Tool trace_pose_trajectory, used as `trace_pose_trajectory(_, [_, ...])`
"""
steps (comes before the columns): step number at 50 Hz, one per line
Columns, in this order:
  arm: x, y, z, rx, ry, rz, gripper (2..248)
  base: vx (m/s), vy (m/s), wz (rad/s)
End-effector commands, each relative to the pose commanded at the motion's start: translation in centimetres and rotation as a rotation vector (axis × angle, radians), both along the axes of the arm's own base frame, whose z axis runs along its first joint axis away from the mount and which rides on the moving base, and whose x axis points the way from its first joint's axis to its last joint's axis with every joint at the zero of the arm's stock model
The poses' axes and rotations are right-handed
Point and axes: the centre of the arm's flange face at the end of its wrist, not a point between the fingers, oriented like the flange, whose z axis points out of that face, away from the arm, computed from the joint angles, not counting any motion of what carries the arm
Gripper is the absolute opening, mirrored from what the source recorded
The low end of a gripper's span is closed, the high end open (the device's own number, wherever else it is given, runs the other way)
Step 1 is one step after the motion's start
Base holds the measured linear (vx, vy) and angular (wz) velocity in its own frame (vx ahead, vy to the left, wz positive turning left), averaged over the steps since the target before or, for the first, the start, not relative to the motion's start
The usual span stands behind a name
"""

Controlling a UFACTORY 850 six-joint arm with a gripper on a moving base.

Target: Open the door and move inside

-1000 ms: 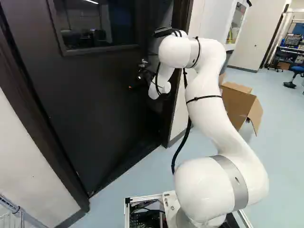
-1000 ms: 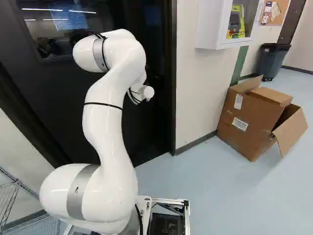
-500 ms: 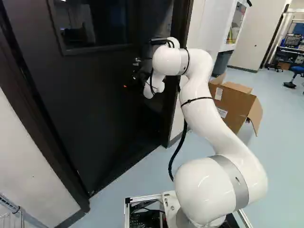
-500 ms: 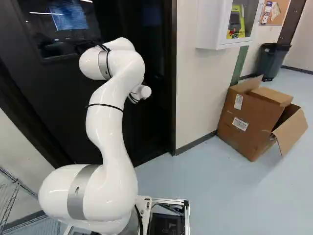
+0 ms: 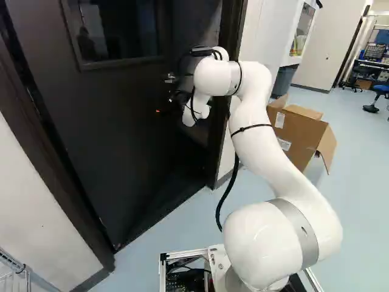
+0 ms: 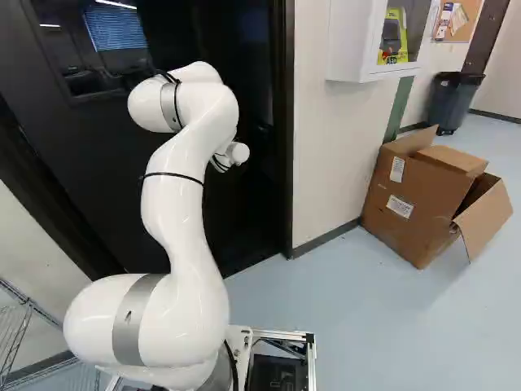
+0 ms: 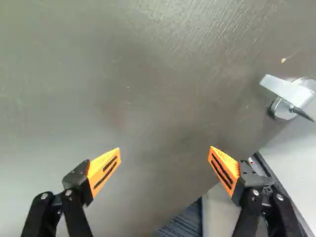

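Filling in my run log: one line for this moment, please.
door: ajar | gripper: open, facing door | handle: ungripped | base: not yet inside

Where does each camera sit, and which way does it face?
Left base view: behind the arm, to its left, looking ahead and slightly down at the door; shows the arm right of middle, lowest joint at the foot.
Right base view: behind the arm, to its right, same direction; arm left of middle.
Wrist view: at the arm's end, looking along the open hand at the door and its handle; both fingers show.
Shared: both base views show arm, door, cardboard box.
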Motion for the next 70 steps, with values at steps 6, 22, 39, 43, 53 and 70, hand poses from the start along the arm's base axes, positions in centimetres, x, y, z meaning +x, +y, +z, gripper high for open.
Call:
trace_pose_trajectory(6, [-1.1,0.0,0.2,-0.001,0.014,0.002,247,0.000,0.000,0.000])
trace_pose_trajectory(22, [-4.0,-0.2,0.9,0.008,0.055,-0.022,247,0.000,0.000,0.000])
trace_pose_trajectory(39, [-7.0,-0.7,1.4,0.019,0.115,-0.091,247,0.000,0.000,0.000])
trace_pose_trajectory(43, [-7.7,-0.9,1.5,0.022,0.129,-0.110,247,0.000,0.000,0.000])
trace_pose_trajectory(53, [-9.4,-1.6,1.8,0.029,0.170,-0.167,247,0.000,0.000,0.000])
trace_pose_trajectory(70, [-12.5,-3.0,2.1,0.046,0.236,-0.268,247,0.000,0.000,0.000])
